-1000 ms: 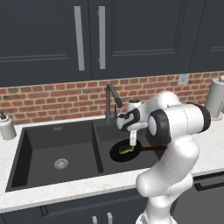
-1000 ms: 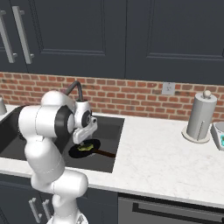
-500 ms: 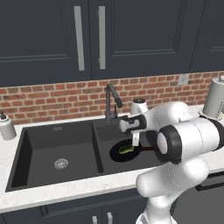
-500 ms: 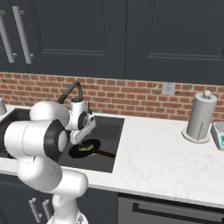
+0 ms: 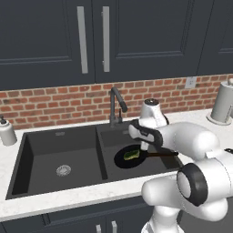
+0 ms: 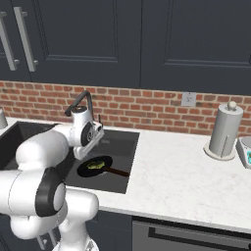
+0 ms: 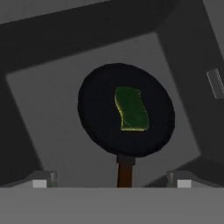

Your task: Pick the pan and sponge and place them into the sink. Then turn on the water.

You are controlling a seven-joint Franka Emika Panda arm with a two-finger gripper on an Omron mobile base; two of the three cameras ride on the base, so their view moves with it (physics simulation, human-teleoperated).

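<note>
Gripper (image 5: 144, 146) hangs released above the sink (image 5: 27, 150), pan (image 5: 129, 158) and sponge (image 5: 132, 154) now inside; faucet (image 5: 116, 105) lever comes next

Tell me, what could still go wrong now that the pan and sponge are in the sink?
The open gripper hangs just over the pan, so a careless swing toward the faucet might clip its handle and shove it. The faucet lever is small and close to the brick wall, so the fingers may miss it or scrape the bricks. The sponge lies loose in the pan; water could float it off.
</note>
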